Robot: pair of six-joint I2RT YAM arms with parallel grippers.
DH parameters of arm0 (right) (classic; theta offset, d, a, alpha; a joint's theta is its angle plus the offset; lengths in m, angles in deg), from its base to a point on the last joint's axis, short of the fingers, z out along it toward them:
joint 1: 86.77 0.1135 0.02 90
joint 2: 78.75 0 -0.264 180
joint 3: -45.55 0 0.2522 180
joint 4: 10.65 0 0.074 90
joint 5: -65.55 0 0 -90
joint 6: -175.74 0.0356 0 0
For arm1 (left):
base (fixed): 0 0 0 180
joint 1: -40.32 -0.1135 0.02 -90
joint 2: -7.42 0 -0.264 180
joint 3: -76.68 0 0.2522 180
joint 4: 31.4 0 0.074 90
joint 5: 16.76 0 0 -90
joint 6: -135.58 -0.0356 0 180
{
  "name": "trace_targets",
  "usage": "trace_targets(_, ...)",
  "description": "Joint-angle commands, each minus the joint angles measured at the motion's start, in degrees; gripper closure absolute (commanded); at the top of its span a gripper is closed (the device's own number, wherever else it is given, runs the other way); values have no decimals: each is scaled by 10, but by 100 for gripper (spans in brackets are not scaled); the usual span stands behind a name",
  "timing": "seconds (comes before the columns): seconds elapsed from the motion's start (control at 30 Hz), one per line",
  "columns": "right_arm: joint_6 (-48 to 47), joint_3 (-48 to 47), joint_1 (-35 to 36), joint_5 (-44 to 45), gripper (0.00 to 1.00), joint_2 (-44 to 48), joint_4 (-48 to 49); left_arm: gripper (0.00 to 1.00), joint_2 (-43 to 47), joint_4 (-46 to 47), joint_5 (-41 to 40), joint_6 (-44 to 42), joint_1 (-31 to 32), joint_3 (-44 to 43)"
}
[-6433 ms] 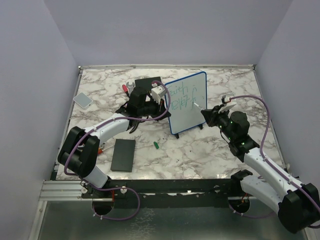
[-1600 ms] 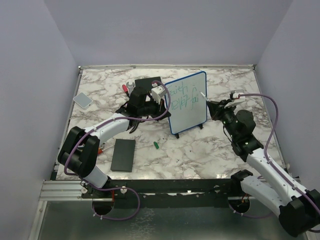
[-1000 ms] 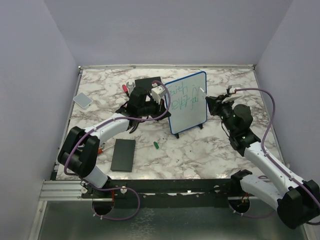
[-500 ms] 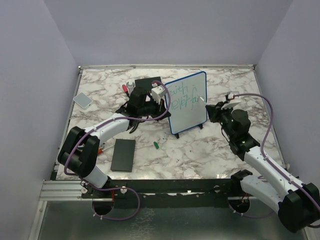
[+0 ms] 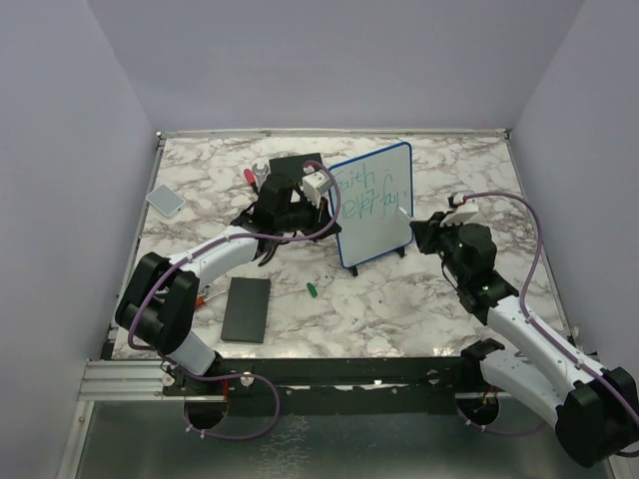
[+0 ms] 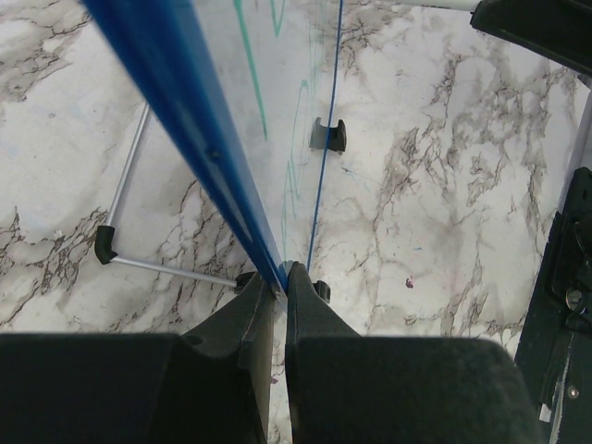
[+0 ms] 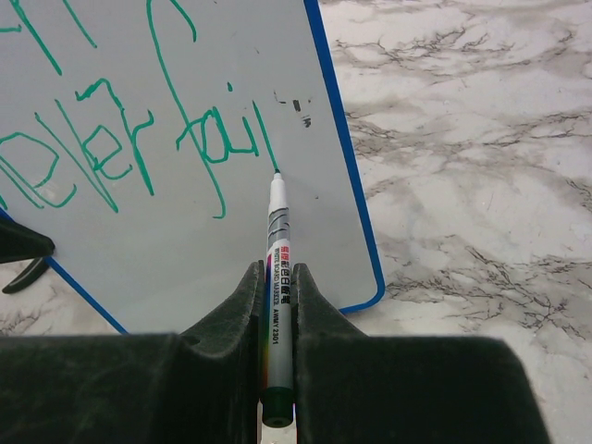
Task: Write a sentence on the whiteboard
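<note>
Green writing already on two lines

The left fingers (image 6: 261,301) pinch the blue frame (image 6: 176,102) of the whiteboard (image 5: 374,205), which stands upright mid-worktop (image 5: 399,299). The right fingers (image 7: 250,291) pinch a marker (image 7: 277,231), its tip on the sentence (image 7: 139,139) just after "fail". Probably little remains to write. The right wrist view makes the letters most readable, and only the left wrist view shows the grip on the frame.

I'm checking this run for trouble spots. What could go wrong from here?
1. The marker has its tip near the blue frame of the whiteboard, so further letters may run off the white face.
2. The left gripper pinches only the board's edge; pressure from the right gripper could twist or tip it.
</note>
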Motion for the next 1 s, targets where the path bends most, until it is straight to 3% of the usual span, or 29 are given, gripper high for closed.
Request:
trace_targets(0.0,1,-9,-1,5,99,4,-12,100,-12,-47,-18,-18,3,1)
trace_targets(0.23,-2,-48,-2,-2,100,37,-13,100,-12,-47,-17,-18,2,0)
trace_targets(0.97,-45,-93,-2,1,99,-34,76,100,-17,-47,-17,-18,3,0)
